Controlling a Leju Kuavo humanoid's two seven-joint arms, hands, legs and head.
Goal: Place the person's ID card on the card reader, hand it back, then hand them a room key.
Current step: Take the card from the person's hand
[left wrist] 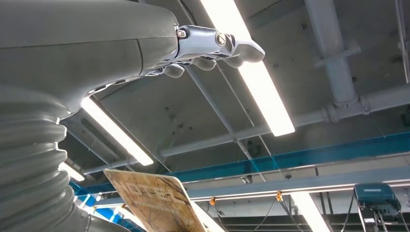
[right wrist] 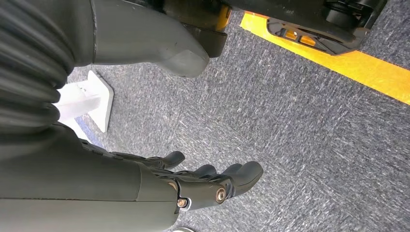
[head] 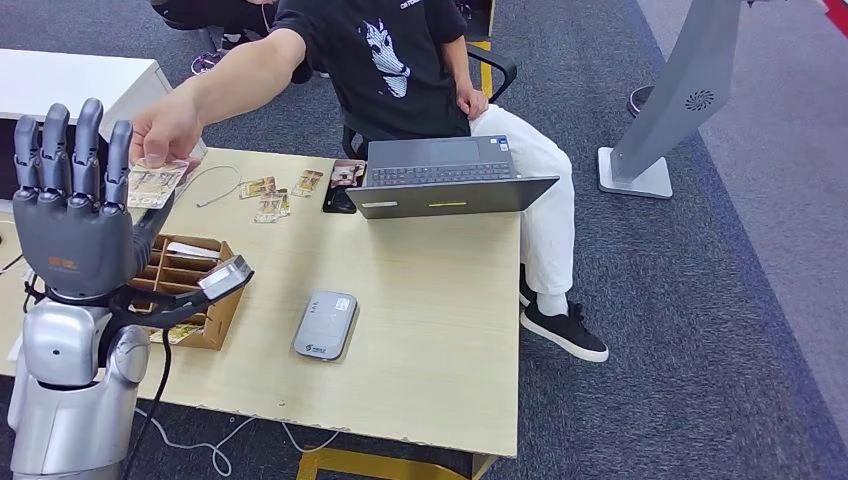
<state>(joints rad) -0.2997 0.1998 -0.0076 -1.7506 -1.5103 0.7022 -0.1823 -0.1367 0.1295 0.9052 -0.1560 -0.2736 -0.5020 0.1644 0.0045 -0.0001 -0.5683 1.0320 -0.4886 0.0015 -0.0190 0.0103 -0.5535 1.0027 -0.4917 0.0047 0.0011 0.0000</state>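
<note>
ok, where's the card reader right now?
In the head view, the card reader lies flat on the table, near its front edge, right of the cardboard box and in front of the laptop.

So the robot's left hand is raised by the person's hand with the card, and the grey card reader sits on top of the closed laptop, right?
Not quite. The left hand is raised by the person's hand with the card, but the grey card reader lies flat on the bare table, well apart from the laptop, which is open. The head view shows this.
</note>
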